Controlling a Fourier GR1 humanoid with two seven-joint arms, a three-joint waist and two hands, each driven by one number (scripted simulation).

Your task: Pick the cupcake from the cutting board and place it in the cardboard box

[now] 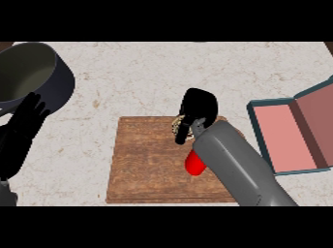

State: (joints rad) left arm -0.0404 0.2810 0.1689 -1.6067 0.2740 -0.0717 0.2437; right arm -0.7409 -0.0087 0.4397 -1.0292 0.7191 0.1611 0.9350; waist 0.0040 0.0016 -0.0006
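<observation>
Cupcake (177,125): far right corner of the cutting board (148,164), mostly hidden.
Your right hand (198,105): fingers curled round it.

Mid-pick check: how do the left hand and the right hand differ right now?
The left hand rests at the view's left edge beside the pot, off the cutting board; the right hand is over the cutting board's far edge. The left hand's fingers are straight and hold nothing; the right hand's fingers curl round the cupcake, mostly hiding it. Both hands are black.
</observation>
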